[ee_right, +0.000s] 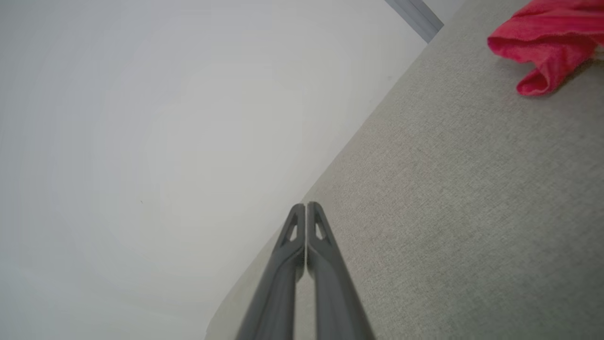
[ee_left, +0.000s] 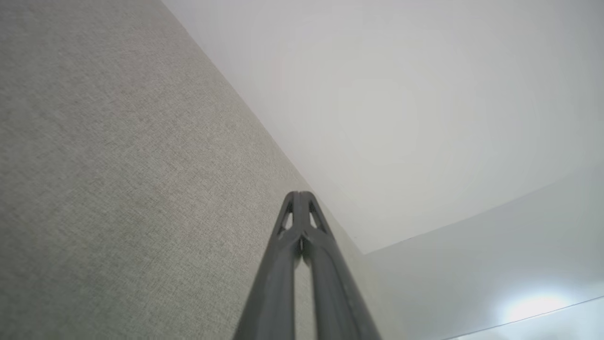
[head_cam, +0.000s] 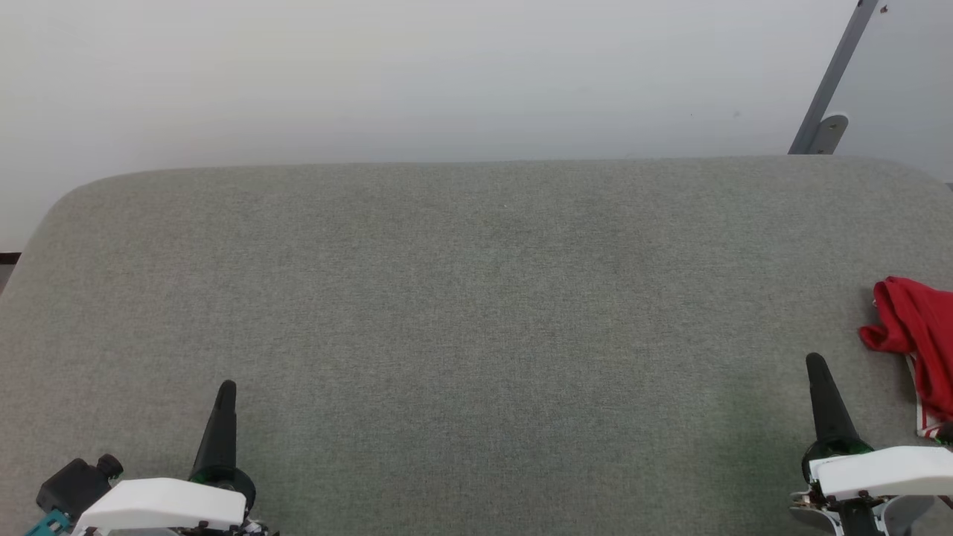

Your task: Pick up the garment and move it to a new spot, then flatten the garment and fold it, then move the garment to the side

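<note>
The garment (head_cam: 919,335) is a crumpled red heap with a strip of red-and-white trim, lying at the far right edge of the grey fabric table (head_cam: 476,313) and cut off by the head view's border. It shows again as the red garment (ee_right: 547,38) at the upper right of the right wrist view. My right gripper (head_cam: 816,362) is shut and empty, just left of the garment and apart from it; its closed tip (ee_right: 306,206) hovers above the table. My left gripper (head_cam: 227,387) is shut and empty at the lower left, with the tips (ee_left: 298,193) pressed together.
A pale wall (head_cam: 447,74) rises behind the table's rounded far edge. A grey metal strut (head_cam: 830,82) with a bracket leans at the back right. The wide middle of the table between the two grippers is bare grey cloth.
</note>
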